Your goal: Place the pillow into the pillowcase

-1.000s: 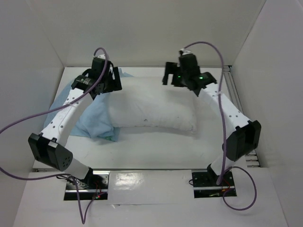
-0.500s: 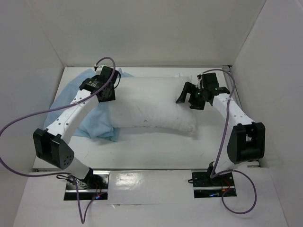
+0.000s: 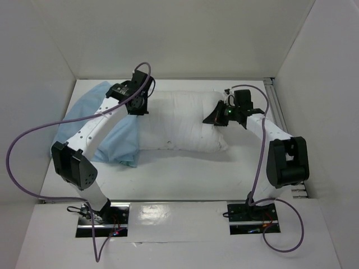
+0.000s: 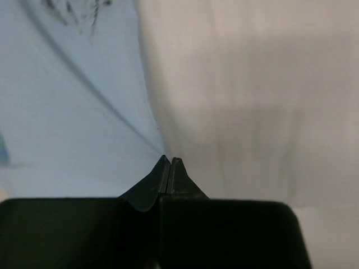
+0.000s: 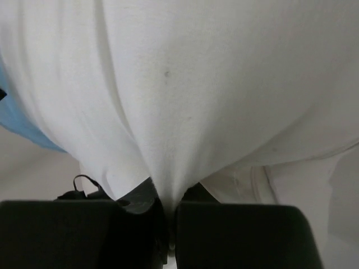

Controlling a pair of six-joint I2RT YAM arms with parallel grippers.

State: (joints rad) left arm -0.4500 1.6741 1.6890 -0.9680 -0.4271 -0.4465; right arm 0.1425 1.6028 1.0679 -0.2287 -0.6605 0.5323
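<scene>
White arms (image 3: 92, 130) low over pillow (image 3: 179, 120)

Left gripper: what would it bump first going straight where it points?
The left gripper noses the seam where the pillowcase meets the pillow; going on, it would probably press into the pillow's side, though depth is unclear.

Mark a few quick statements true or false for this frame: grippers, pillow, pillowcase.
1. The right gripper is pinching a fold of the pillow. True.
2. The left gripper is wide open. False: its fingertips are shut together, at the line where blue cloth meets white.
3. The pillow is fully inside the pillowcase. False: nearly all of it lies bare.
4. The pillowcase lies at the pillow's left end. True.
</scene>
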